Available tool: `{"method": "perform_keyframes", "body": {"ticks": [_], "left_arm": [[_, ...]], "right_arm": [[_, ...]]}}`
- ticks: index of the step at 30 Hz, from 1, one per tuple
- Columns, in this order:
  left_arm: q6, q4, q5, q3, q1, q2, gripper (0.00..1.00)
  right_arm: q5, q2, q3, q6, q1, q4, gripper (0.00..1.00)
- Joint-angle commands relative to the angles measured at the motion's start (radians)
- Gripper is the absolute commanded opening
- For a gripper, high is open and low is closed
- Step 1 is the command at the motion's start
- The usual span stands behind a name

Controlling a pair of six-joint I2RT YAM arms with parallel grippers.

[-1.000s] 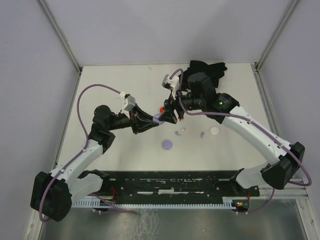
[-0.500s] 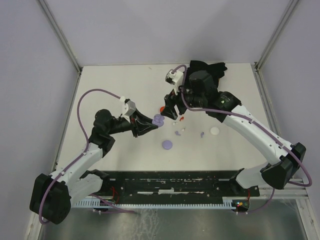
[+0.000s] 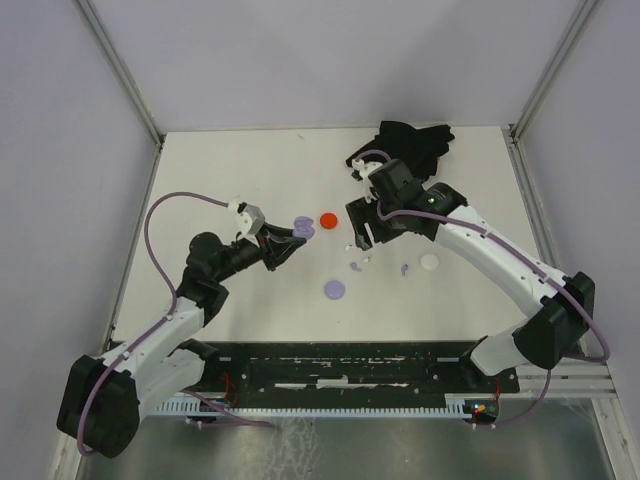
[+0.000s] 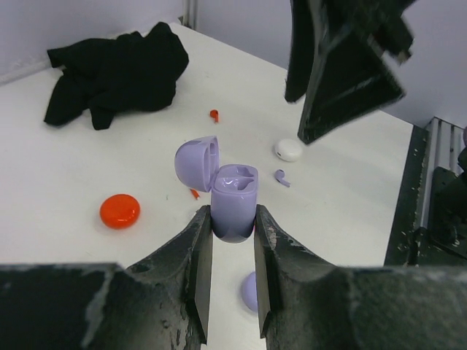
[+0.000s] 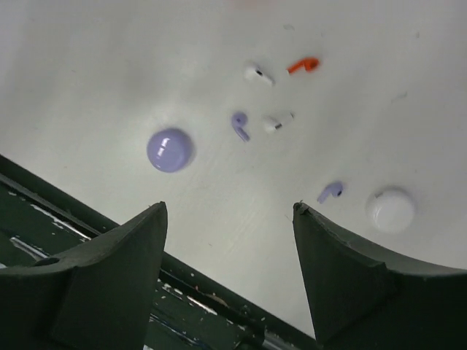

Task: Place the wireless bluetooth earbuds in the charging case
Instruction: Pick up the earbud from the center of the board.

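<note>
— Earbuds [image 5: 277, 122] are down on the white table [image 3: 230, 180], lying flat in a loose scatter between the two arms, close to the right gripper [image 5: 228, 211].
— Which way do they point?
— Every which way! From the right wrist, one lavender bud [image 5: 239, 125] has its head up-frame and its stem slanting down to the right. The other lavender bud [image 5: 330, 192], just beside the white disc [image 5: 392, 210], runs its stem down to the left. The red bud [image 5: 303, 65] lies almost crosswise, stem to the left. Two white buds [image 5: 257, 73] lie on slants of their own.
— And the charging case [image 4: 233, 193]?
— The left gripper [image 4: 233, 215] has it pinched between both fingers. It stands upright, long axis vertical, mouth facing up, with the lid [image 4: 197, 160] swung open to the left in that wrist view.
— The right gripper's fingers?
— Spread wide, nothing between them, just table and buds below.
— Anything else out there?
— A lavender disc [image 5: 169, 149] sits near the buds. A red disc [image 3: 328, 219] is just beside the held case from above. A black cloth [image 3: 415, 140] is bunched at the far edge.
</note>
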State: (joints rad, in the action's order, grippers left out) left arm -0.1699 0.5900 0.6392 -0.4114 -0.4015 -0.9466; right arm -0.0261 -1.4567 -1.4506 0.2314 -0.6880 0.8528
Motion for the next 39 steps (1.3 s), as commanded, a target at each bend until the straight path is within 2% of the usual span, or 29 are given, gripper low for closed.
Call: {"method": "perform_keyframes", "body": {"ticks": [1,13,21,36,39], "left_arm": [[0.081,0.114,-0.083,0.015,-0.002,0.042,0.03],[0.066,0.205,-0.105,0.054,-0.004,0.049,0.03],[0.069,0.209,-0.093,0.054,-0.012,0.043,0.03],[0.074,0.222,-0.066,0.057,-0.02,0.034,0.03],[0.075,0.222,-0.06,0.055,-0.021,0.031,0.03]], "right_arm": [[0.172,-0.042,0.084,0.101,0.027,0.105,0.77],[0.26,-0.164,0.25,0.25,0.157,0.04,0.71],[0.211,-0.252,0.278,0.27,0.21,-0.055,0.55],[0.124,-0.369,0.326,0.266,0.276,-0.152,0.37],[0.123,-0.384,0.331,0.263,0.277,-0.139,0.3]]}}
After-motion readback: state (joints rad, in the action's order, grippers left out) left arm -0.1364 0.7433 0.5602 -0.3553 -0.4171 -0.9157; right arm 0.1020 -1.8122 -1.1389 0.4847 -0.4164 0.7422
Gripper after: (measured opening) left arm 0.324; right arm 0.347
